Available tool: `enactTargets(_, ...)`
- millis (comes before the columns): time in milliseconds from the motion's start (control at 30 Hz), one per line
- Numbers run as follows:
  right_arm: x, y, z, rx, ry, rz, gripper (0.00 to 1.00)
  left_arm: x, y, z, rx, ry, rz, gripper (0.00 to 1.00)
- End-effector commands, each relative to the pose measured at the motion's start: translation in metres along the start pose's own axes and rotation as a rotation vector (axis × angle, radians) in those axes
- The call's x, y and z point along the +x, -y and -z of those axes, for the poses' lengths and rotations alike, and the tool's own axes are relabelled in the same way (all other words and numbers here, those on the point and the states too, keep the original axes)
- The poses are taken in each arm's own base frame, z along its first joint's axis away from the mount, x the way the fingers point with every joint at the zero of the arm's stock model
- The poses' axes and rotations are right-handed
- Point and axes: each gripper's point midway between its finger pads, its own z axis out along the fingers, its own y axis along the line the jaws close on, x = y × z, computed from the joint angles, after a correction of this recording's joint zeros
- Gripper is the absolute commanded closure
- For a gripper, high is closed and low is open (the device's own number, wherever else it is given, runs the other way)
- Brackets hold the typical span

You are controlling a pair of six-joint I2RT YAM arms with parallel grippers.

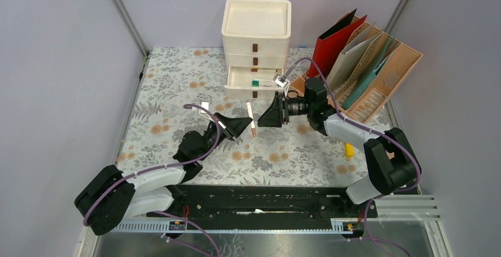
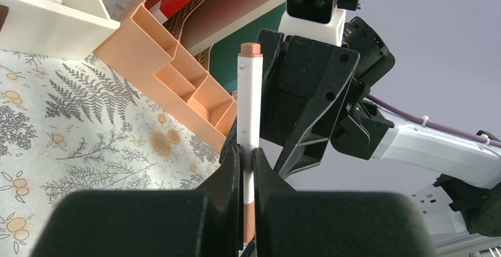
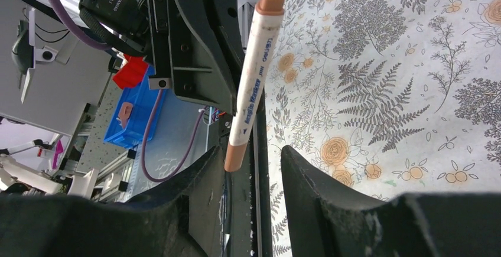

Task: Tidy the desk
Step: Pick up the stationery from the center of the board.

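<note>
The desk (image 1: 177, 85) is covered in fern-and-flower cloth, which also shows in the right wrist view (image 3: 384, 91). My left gripper (image 1: 242, 126) is shut on a white marker with peach ends (image 1: 252, 120) and holds it above the desk's middle. In the left wrist view the marker (image 2: 248, 91) stands up out of the gripper (image 2: 247, 156). My right gripper (image 1: 267, 114) is open and faces the marker from the right. In the right wrist view the marker (image 3: 251, 80) has its lower end at the mouth of the open gripper (image 3: 254, 156), near the left finger, not gripped.
A cream drawer unit (image 1: 257, 26) stands at the back, its lowest drawer (image 1: 251, 84) open with a green-tipped item inside. A peach file organizer (image 1: 378, 74) with folders stands back right. A small yellow object (image 1: 349, 150) lies by the right arm.
</note>
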Motion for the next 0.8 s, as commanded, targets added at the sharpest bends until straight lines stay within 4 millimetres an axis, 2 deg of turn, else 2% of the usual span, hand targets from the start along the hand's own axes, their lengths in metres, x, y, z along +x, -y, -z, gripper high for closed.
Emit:
enactTargets(0, -0.001, -0.01, -0.006, -0.047, -0.008, 0.028, 0.52, -0.019, 0.031, -0.014, 0.097, 0.076, -0.023, 1.0)
enactTargets(533, 0.007, -0.012, -0.016, -0.064, -0.035, 0.0, 0.54, -0.009, 0.037, -0.024, 0.117, 0.056, -0.026, 1.0)
enactTargets(700, 0.008, -0.011, -0.017, -0.063, -0.035, -0.004, 0.63, -0.006, 0.038, -0.026, 0.128, 0.049, -0.028, 1.0)
enactTargets(767, 0.007, -0.01, -0.017, -0.06, -0.033, -0.005, 0.75, -0.005, 0.037, -0.026, 0.13, 0.045, -0.029, 1.0)
